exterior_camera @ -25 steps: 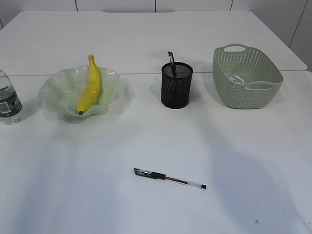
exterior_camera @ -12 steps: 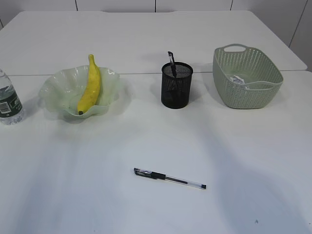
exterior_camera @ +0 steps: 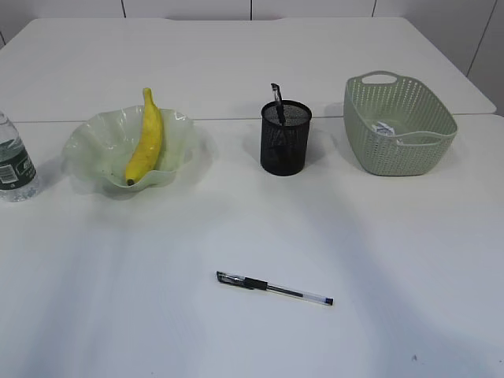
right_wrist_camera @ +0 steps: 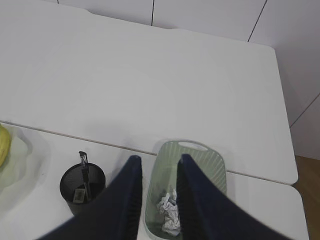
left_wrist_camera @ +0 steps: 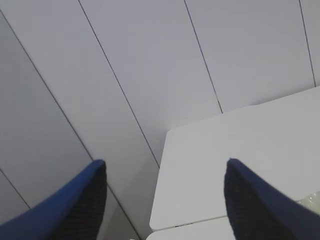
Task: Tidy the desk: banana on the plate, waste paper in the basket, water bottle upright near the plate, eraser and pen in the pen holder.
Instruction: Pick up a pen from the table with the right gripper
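Still outside the pen holder [exterior_camera: 286, 138], the loose pen [exterior_camera: 274, 288] lay flat on the table's [exterior_camera: 118, 299] near centre, its long axis running left-right, below both raised, empty grippers, the left gripper [left_wrist_camera: 165, 195] wide apart, the right gripper [right_wrist_camera: 157, 192] narrowly parted short of the basket [right_wrist_camera: 200, 155].

Banana [exterior_camera: 145, 142] lies in plate [exterior_camera: 98, 153], bottle [exterior_camera: 13, 164] upright at table's left edge, paper [right_wrist_camera: 169, 212] in basket [exterior_camera: 409, 153], one pen [exterior_camera: 274, 289] loose near front edge, another in holder [exterior_camera: 285, 146].

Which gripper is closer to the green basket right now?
Right. The right gripper is raised short of the basket, which holds crumpled paper. The left gripper faces the wall beyond the table's far edge; no basket in its view.
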Controlling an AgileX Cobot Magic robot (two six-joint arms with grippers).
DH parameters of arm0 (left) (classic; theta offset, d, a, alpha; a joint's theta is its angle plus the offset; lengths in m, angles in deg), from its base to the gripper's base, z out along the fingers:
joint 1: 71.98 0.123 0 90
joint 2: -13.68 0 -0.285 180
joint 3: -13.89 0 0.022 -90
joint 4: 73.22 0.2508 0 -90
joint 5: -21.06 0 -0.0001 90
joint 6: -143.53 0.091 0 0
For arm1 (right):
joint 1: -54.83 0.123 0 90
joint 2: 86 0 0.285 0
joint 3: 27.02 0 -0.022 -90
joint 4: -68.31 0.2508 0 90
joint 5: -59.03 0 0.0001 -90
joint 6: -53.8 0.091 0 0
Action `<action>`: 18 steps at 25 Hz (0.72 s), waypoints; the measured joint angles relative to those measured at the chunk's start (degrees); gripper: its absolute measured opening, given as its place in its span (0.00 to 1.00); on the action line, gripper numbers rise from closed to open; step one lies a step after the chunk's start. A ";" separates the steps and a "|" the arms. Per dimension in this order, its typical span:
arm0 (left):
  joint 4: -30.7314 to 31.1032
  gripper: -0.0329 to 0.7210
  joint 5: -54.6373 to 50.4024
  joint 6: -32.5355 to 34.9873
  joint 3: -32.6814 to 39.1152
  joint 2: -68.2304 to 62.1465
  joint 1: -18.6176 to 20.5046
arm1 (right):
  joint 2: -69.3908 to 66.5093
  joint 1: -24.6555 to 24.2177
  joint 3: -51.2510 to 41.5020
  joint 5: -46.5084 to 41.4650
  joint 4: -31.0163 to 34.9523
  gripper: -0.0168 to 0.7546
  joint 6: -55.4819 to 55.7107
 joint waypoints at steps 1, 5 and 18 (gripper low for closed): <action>0.00 0.73 0.00 0.00 0.00 0.00 0.00 | 1.40 0.00 -1.54 0.70 0.00 0.26 -0.23; 0.00 0.73 0.00 0.00 0.00 0.00 0.00 | 6.65 0.00 -10.17 4.23 0.00 0.26 -1.02; 0.00 0.73 0.00 0.00 0.00 0.00 0.00 | 21.96 0.00 -38.86 19.08 2.41 0.26 -6.66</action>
